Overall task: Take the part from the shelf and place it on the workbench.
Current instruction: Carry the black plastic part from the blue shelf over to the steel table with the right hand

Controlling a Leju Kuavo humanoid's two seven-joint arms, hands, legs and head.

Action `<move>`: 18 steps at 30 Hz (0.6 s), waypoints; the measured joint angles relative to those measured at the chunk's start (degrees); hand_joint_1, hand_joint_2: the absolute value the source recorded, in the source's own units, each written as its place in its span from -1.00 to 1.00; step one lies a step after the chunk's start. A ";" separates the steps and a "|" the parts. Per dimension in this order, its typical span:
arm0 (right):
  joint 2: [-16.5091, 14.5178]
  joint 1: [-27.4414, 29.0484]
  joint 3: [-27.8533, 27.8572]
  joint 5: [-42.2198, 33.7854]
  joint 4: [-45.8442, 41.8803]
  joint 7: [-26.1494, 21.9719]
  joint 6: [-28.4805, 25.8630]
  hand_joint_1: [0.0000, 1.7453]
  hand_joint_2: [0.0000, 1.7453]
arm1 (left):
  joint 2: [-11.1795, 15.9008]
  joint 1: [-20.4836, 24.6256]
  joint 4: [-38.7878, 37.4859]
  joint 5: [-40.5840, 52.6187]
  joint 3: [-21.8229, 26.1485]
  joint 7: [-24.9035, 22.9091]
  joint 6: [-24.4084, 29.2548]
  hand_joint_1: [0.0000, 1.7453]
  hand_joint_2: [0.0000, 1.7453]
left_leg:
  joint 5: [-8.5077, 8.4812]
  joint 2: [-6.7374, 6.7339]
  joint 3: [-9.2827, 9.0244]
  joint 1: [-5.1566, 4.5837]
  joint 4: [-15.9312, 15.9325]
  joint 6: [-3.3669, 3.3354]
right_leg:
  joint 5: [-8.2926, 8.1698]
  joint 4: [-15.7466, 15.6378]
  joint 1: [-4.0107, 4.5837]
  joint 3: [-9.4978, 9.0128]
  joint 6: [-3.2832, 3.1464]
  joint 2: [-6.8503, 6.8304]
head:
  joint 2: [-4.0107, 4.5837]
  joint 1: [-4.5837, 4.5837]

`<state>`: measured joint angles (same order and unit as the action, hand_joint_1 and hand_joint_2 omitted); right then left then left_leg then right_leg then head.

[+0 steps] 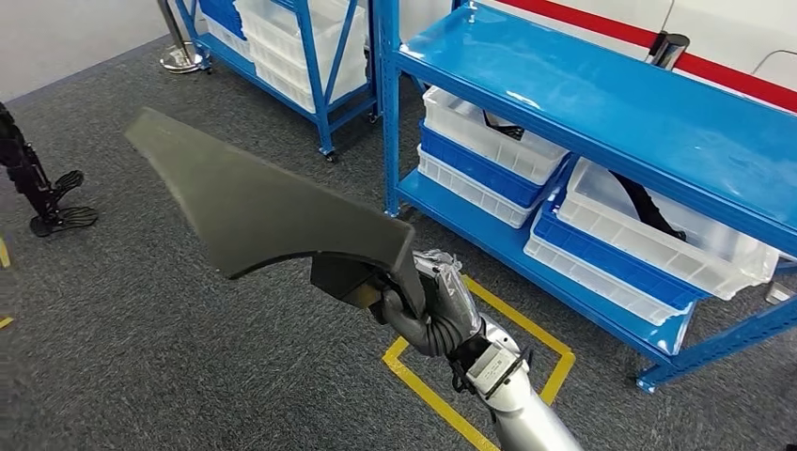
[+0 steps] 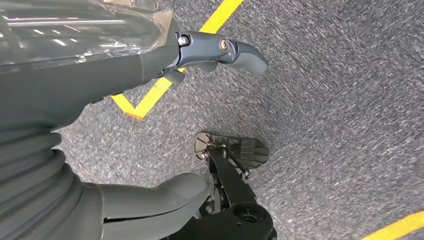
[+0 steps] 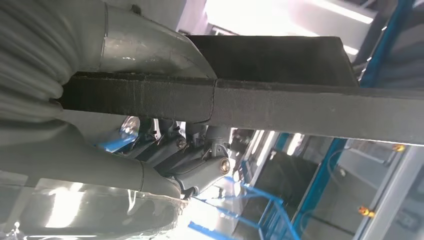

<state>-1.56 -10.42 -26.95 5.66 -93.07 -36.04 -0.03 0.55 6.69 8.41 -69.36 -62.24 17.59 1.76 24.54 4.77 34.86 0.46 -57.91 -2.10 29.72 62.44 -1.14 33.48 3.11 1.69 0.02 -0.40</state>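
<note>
We see our right hand (image 1: 428,301) gripping the dark part (image 1: 254,202) by one end — held up over the grey carpet, beside the blue shelf (image 1: 601,103) with its white bins (image 1: 658,240). Our left hand (image 2: 150,65) hangs low — fingers (image 2: 235,52) apart, holding nothing.

One dark grey part (image 1: 254,202) is in view, gripped by one hand, the right hand (image 1: 432,305). One further hand, the left hand (image 2: 150,65), hangs over the carpet holding nothing. Two blue shelf racks (image 1: 601,103) stand ahead. The nearer rack carries six white and blue bins (image 1: 489,150). One yellow floor square (image 1: 475,362) marks the carpet.
</note>
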 joint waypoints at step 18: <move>-1.14 -0.85 0.07 -0.12 0.71 0.91 1.32 1.00 1.00 | 0.11 -0.14 -0.04 0.31 -0.11 1.33 1.97 -1.00 1.00 | 1.05 -7.90 0.11 -0.57 -0.66 1.31 | -1.35 -4.62 1.18 -2.42 -3.01 -6.56 | 0.00 0.56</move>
<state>-2.70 -11.27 -26.88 5.54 -92.36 -35.13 1.29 0.66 6.55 8.37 -69.05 -62.35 18.92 3.73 25.59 -3.13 34.97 -0.11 -58.57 -0.79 28.38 57.83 0.05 31.06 0.11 -4.87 0.02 0.16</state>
